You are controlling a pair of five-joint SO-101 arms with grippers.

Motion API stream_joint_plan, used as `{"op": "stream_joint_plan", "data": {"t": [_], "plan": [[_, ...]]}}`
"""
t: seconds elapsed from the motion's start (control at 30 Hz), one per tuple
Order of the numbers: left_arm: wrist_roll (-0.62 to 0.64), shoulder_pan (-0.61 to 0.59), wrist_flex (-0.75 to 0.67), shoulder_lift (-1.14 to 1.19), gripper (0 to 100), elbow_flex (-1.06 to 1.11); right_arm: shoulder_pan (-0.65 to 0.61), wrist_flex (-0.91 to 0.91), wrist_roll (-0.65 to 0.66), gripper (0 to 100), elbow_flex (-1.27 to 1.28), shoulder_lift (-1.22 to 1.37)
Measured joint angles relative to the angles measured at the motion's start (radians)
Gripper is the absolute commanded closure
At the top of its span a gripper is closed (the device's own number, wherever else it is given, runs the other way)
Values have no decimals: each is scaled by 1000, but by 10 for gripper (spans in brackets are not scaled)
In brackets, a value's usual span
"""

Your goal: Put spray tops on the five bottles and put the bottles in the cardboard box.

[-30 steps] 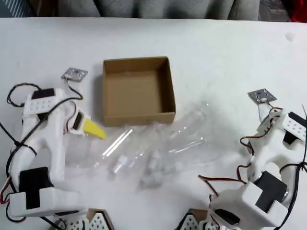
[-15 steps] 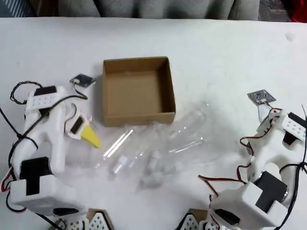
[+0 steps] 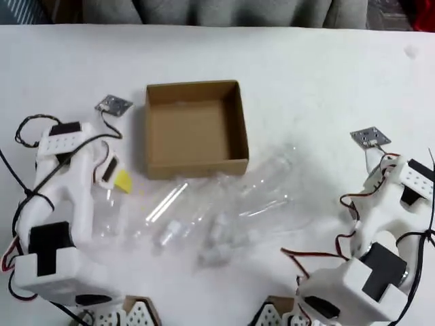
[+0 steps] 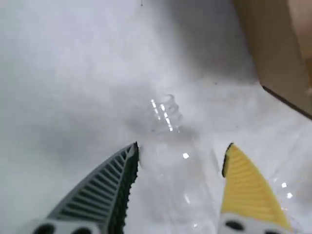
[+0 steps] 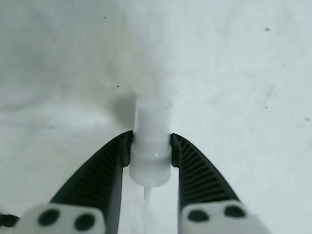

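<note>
Overlapping bottles (image 3: 262,187) too faint to count, spray top (image 5: 152,141) tube cut by edge

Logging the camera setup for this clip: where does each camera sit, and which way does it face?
High view: fixed above the table, looking down on the cardboard box and loose bottles; left arm and right arm show.
Left wrist view: on the left wrist, looking along the open left claw at a clear bottle between its fingers.
Right wrist view: on the right wrist, looking down past the right claw, shut on a spray top.
Shared: the cardboard box shows in high and left wrist views.
</note>
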Motion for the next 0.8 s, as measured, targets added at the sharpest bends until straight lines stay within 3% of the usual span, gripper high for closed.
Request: {"op": "stream_joint_plan", "data": {"t": [0.43, 0.63, 0.73, 0.8], "plan": [[-8, -2, -72, 0, 717, 60, -14, 0, -2, 984, 0, 0], [-8, 0, -106, 0, 990, 60, -14, 0, -2, 984, 0, 0], [-14, 3, -109, -2, 949, 68, -15, 0, -2, 984, 0, 0], [-12, -2, -107, 0, 975, 75, -15, 0, -2, 984, 0, 0]]}}
